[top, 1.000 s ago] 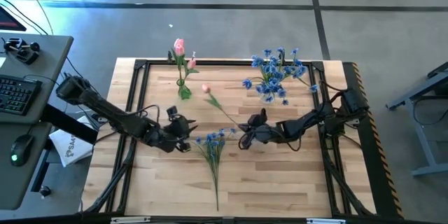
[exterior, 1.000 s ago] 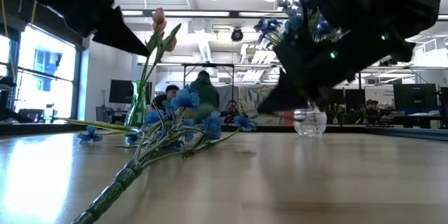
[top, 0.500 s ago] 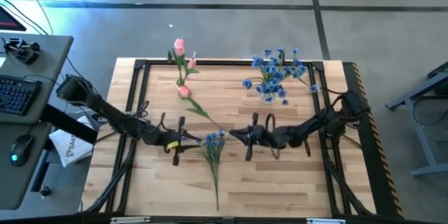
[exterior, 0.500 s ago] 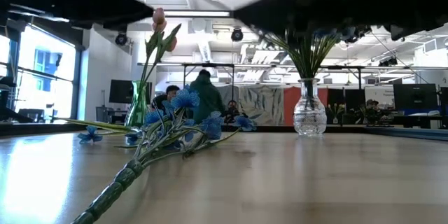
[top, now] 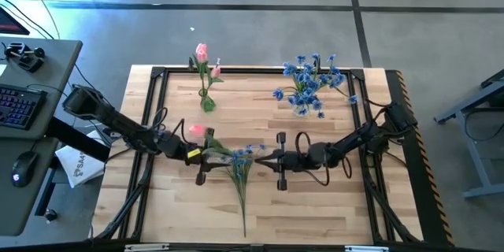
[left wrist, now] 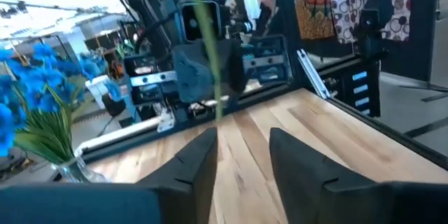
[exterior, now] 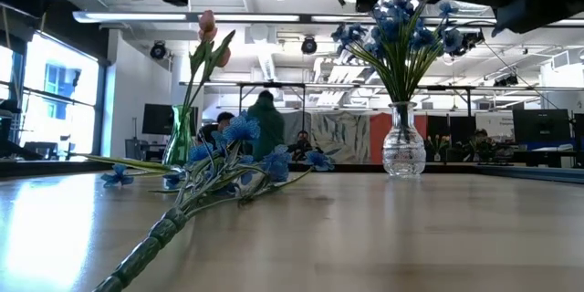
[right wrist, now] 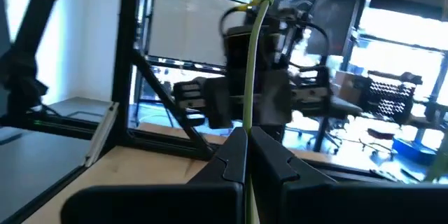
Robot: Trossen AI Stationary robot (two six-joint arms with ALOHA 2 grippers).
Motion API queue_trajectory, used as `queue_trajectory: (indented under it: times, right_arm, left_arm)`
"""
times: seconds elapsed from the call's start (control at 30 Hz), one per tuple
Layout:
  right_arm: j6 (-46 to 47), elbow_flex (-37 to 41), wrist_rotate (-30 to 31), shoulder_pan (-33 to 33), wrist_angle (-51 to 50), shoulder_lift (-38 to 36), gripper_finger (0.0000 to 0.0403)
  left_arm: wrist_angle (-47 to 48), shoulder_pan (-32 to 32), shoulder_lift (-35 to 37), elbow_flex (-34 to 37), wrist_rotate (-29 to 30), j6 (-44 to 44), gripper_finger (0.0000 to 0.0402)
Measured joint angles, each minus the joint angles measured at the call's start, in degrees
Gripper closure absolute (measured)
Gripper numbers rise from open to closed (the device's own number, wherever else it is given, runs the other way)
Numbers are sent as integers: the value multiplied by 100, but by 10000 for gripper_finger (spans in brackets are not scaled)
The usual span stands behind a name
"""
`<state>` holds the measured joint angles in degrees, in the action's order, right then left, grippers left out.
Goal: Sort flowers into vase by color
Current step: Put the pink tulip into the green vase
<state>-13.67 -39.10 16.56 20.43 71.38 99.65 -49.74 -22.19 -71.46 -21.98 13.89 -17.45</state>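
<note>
While the right gripper [top: 277, 160] pinches the pink flower [top: 196, 131], the left gripper [top: 203, 157] waits with fingers apart; next it must close on the stem.

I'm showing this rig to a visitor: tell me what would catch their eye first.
First, the two grippers meeting mid-table over one pink flower: the right gripper is shut on its stem, while the left gripper has its fingers spread around it. Next, the full bunch of blue flowers in the clear vase at the back right, and the green vase of pink buds at the back left. A blue spray lies on the wood between the arms.
</note>
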Motion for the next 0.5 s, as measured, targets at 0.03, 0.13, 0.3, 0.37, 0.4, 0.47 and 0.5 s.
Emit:
queue_trajectory:
  times: [0.03,0.13,0.3,0.37,0.4,0.47,0.5]
  right_arm:
    - [-25,-36,-51,0,-46,-1,403]
    - [-8,-79,-64,1,-251,-1,403]
    - [147,-98,-32,-2,-487,-1,403]
    - [160,-98,-9,-3,-527,-1,403]
    - [161,-98,-9,-7,-542,-1,403]
    - [161,-98,-9,-7,-561,-1,403]
    - [164,-98,-9,-9,-574,-1,403]
  left_arm:
    - [-10,25,0,-33,-38,-25,271]
    - [-200,107,-2,-183,-189,-26,240]
    - [-453,245,4,-496,-808,-224,202]
    - [-448,246,0,-593,-1027,-268,196]
    - [-444,243,3,-623,-1061,-269,196]
    - [-410,225,4,-647,-1052,-270,199]
    - [-386,211,4,-645,-998,-280,203]
